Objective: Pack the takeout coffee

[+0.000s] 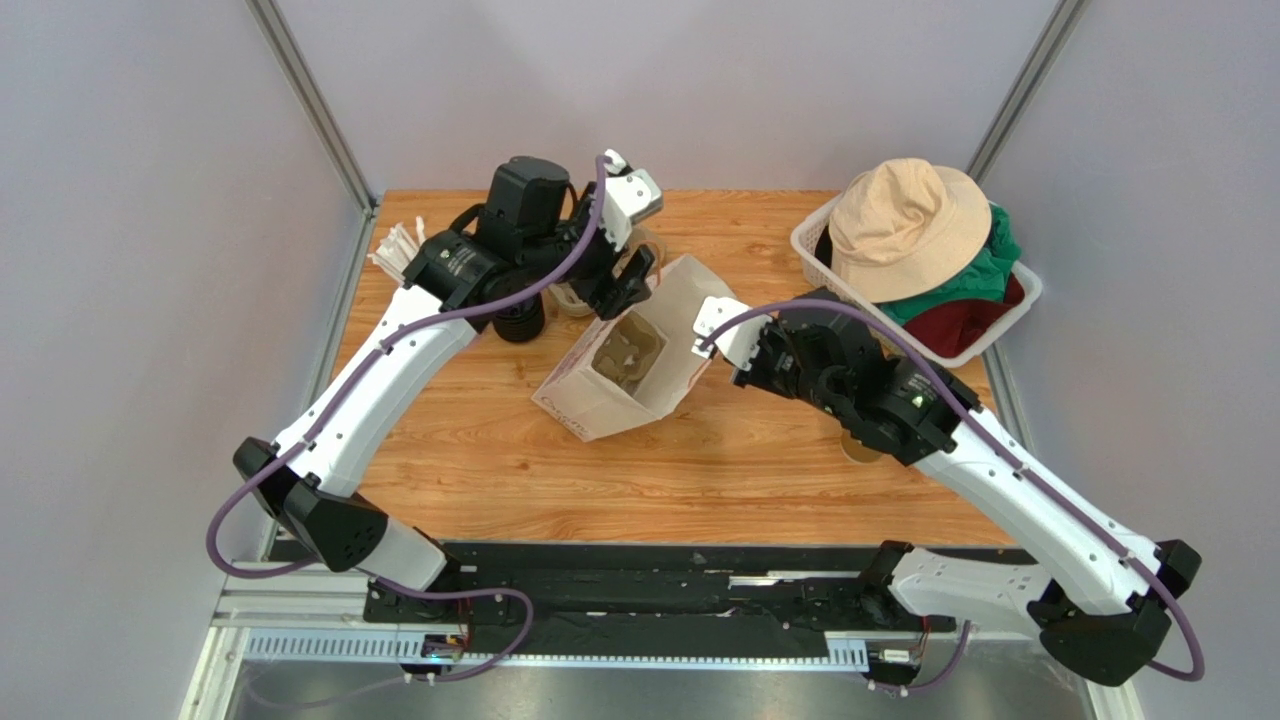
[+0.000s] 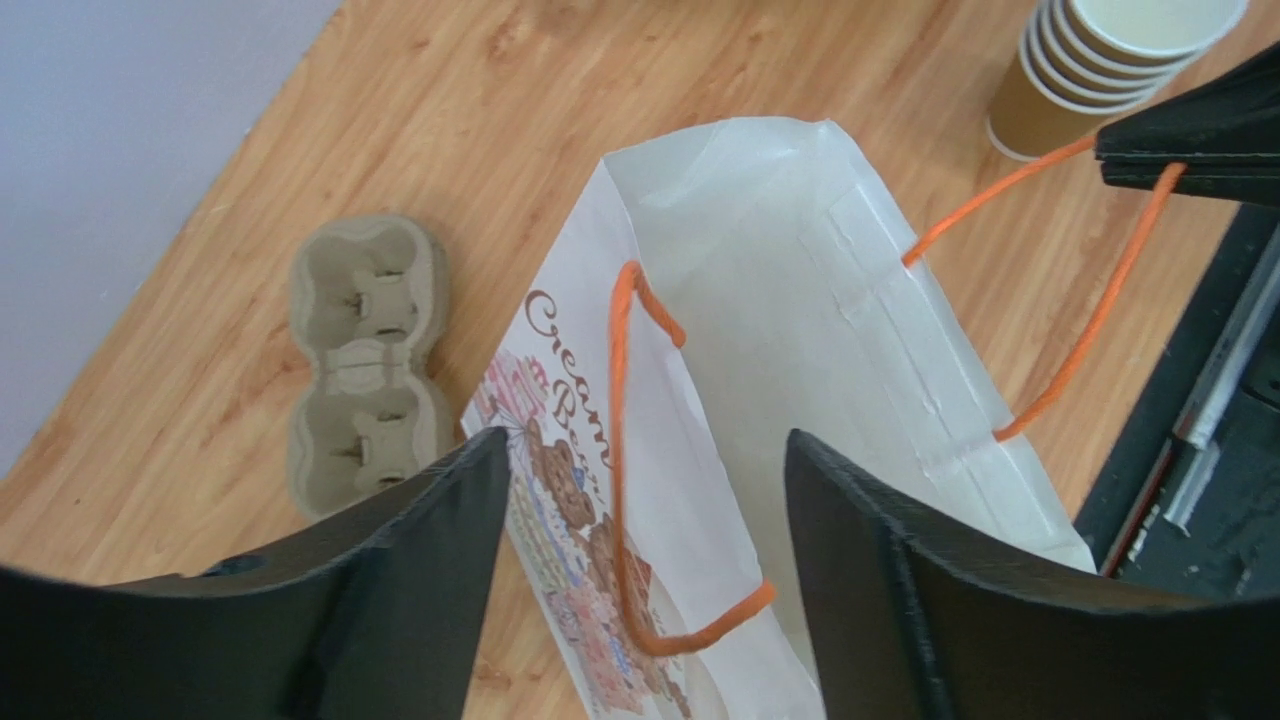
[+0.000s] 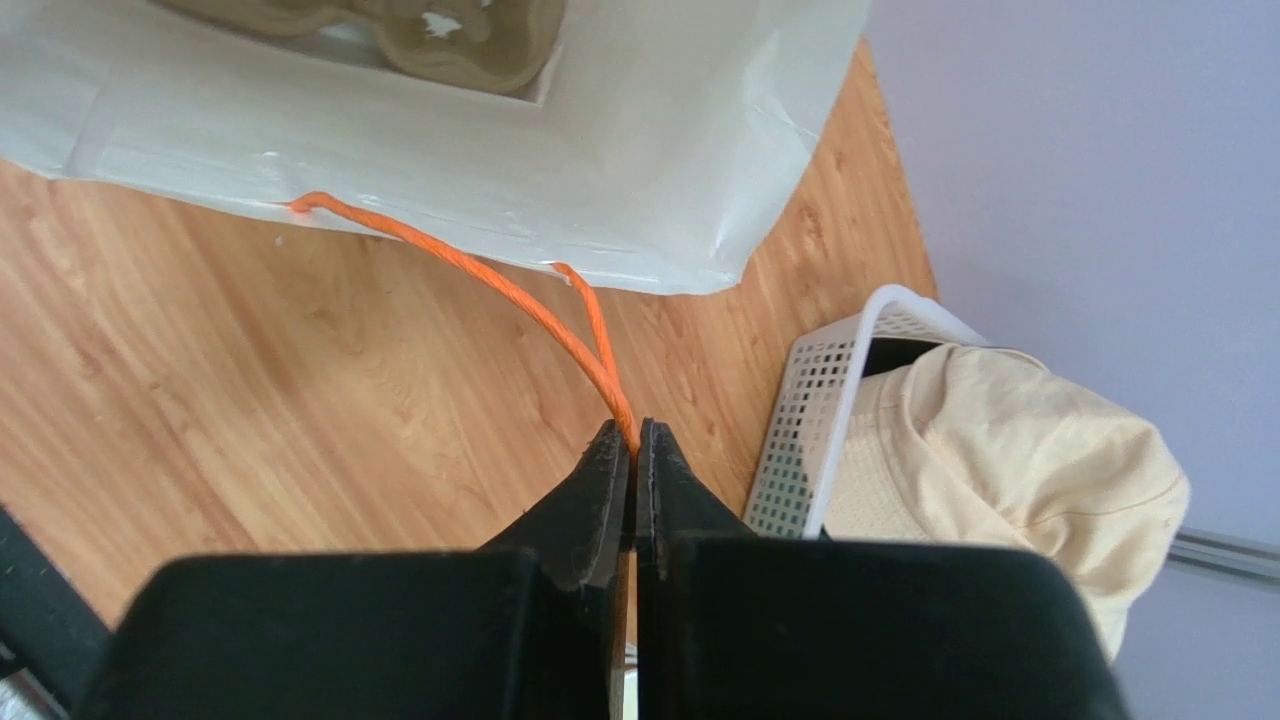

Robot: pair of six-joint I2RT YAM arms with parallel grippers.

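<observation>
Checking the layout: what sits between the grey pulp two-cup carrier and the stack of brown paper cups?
The white paper bag with orange cord handles sits between them, seen in the left wrist view.

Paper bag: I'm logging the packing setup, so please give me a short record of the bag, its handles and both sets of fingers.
bag: white paper bag, mouth open, on the wooden table
left fingers: open above the bag, gripping nothing
right fingers: shut on one orange handle, pulled taut
other handle: loose over the printed side
nearby: stack of cups
</observation>
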